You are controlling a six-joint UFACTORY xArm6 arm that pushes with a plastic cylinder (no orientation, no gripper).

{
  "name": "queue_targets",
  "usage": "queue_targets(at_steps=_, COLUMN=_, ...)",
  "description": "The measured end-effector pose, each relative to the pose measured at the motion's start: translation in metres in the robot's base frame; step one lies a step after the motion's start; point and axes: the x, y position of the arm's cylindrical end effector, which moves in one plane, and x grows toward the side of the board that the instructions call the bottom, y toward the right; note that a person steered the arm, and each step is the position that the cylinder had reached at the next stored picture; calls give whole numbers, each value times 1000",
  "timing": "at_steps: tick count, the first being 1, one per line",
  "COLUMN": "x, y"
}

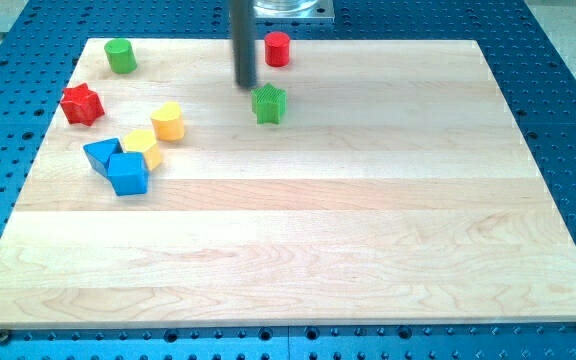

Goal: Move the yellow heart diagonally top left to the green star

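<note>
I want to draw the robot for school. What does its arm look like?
Only a little of the arm shows. It ends in a straight, smooth, dark grey rod, round like a thick pencil. My tip is its blunt flat end. Above, at the view's top, sits a shiny silver metal mount. No cables, stickers or markings show.

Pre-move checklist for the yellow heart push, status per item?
1. Yellow heart in view, upright on the board: ok.
2. Green star in view, free of neighbours: ok.
3. My tip behind the heart for the push: not ok; it sits just to the upper left of the green star, on the view's right of the heart.
4. Heart apart from the other yellow block: cannot tell; they look very close.
5. Straight path from heart to goal spot free of blocks: ok.
6. Red star and green cylinder out of the way: ok.
</note>
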Motion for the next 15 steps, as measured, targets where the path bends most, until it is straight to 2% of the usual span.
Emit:
queue_targets(at_steps=2, x=71, y=-123)
queue_targets(at_steps=3, x=94, y=-96)
queue_targets(at_steps=4, x=88, y=-39)
queue_targets(at_steps=5, x=41, y=-18)
queue_targets(at_steps=6, x=79, y=-20)
queue_targets(at_steps=8, x=83, y=-100)
queue_targets(at_steps=9, x=70, y=-93)
queue_targets(at_steps=10, x=31, y=-63)
queue_targets(at_steps=11, x=29, y=-52)
queue_targets(at_steps=12, x=15, y=-9)
queue_targets(at_steps=13, x=29, y=-18)
queue_targets(at_steps=15, x=39, y=-104)
